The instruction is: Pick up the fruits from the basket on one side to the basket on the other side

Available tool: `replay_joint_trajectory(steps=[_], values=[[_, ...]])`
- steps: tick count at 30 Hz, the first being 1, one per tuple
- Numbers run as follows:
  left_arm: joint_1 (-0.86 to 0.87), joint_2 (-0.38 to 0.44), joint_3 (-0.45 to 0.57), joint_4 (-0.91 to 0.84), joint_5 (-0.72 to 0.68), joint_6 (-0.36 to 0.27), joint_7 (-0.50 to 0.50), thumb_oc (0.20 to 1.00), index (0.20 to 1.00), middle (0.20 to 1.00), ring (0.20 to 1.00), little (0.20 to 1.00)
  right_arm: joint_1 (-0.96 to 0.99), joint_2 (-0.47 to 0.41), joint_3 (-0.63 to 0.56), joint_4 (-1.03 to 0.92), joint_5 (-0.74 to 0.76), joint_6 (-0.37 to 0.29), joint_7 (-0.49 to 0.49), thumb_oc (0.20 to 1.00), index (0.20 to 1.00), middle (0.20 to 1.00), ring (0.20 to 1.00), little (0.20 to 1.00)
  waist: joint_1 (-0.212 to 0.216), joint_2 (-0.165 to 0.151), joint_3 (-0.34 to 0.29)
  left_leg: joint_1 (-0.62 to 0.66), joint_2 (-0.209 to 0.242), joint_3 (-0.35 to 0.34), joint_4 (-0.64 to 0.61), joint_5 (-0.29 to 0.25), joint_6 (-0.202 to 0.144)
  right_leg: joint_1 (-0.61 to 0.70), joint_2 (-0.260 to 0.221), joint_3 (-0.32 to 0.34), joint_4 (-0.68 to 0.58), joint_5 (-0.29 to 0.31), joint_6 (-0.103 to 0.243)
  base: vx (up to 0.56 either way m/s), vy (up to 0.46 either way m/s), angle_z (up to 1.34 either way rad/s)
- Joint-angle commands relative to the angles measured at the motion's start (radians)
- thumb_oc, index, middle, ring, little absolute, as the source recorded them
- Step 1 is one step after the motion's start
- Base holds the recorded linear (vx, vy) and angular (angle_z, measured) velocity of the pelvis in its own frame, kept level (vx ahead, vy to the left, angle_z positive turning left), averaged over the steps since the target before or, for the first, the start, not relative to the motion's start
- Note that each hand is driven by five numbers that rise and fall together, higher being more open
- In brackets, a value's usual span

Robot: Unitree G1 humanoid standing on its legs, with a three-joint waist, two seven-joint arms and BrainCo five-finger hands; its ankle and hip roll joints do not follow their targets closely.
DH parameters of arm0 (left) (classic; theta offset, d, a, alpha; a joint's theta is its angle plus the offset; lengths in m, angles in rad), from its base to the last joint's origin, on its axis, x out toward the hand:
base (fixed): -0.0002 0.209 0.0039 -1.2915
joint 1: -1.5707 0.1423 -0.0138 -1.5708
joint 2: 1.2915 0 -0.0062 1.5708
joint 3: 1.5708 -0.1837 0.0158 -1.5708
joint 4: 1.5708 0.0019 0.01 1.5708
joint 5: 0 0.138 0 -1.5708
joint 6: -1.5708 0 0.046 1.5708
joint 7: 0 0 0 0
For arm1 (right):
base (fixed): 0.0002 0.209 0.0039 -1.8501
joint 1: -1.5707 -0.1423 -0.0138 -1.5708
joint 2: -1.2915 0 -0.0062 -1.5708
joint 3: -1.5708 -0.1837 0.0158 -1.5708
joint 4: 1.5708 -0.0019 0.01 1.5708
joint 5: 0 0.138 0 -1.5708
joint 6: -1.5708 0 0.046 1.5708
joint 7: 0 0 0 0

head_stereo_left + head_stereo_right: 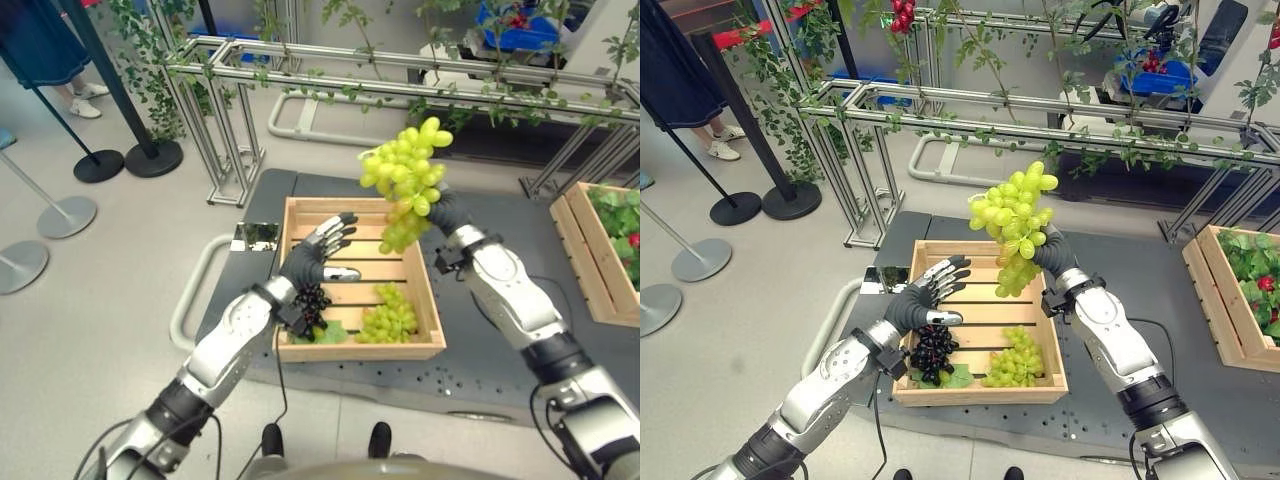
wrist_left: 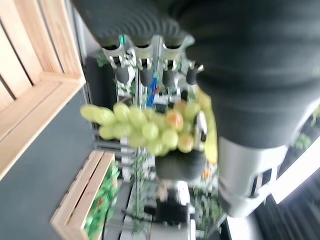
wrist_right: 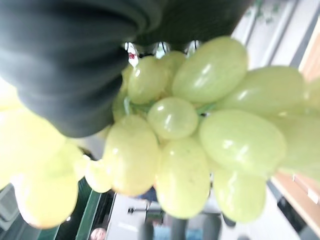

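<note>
Centrally, wooden crate (image 1: pixel 980 392) on dark mat; second crate (image 1: pixel 1215 310) well right. Right robot hand (image 1: pixel 1052 255) closed round green grape bunch (image 1: pixel 1012 220), raised above crate. Left robot hand (image 1: pixel 925 295) spread open, empty, over dark grapes (image 1: pixel 933 350); more green grapes (image 1: pixel 1015 365) beside.

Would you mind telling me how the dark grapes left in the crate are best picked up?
Probably from above, fingers closing round the top of the dark grapes. They lie low in the crate's near left corner, walls blocking side approaches, and the left robot hand hovers above them.
</note>
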Motion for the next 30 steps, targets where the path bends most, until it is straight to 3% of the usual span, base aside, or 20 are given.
replay_joint_trajectory(steps=[1, 15, 30], values=[[-0.107, 0.023, -0.032, -0.024, -0.058, -0.030, -0.028, 1.000, 1.000, 1.000, 1.000, 1.000, -0.116, 0.004, -0.004, -0.106, 0.060, -0.045, 0.022, 0.200, 0.200, 0.200, 0.200, 0.200, -0.021, -0.021, -0.045, 0.028, -0.017, 0.014, 0.048, -0.084, 0.017, 0.026, -0.058, -0.023, 0.060, -0.083, 0.100, 0.00, 0.000, 0.00], [-0.193, 0.044, -0.097, -0.076, -0.183, -0.022, -0.054, 1.000, 1.000, 1.000, 1.000, 1.000, -0.069, 0.010, 0.026, -0.137, 0.116, -0.035, 0.097, 0.200, 0.200, 0.200, 0.200, 0.200, -0.027, 0.003, -0.047, 0.039, -0.022, 0.009, 0.044, -0.083, 0.016, 0.047, -0.063, -0.036, 0.052, -0.086, 0.102, 0.00, 0.000, 0.01], [-0.153, -0.031, -0.130, -0.038, -0.285, 0.018, -0.067, 1.000, 1.000, 1.000, 1.000, 1.000, -0.107, 0.067, 0.025, -0.189, 0.161, -0.063, 0.134, 0.200, 0.200, 0.200, 0.200, 0.200, -0.031, 0.008, -0.047, 0.045, -0.023, 0.013, 0.045, -0.089, 0.021, 0.051, -0.058, -0.024, 0.046, -0.089, 0.099, 0.00, 0.000, 0.01]])
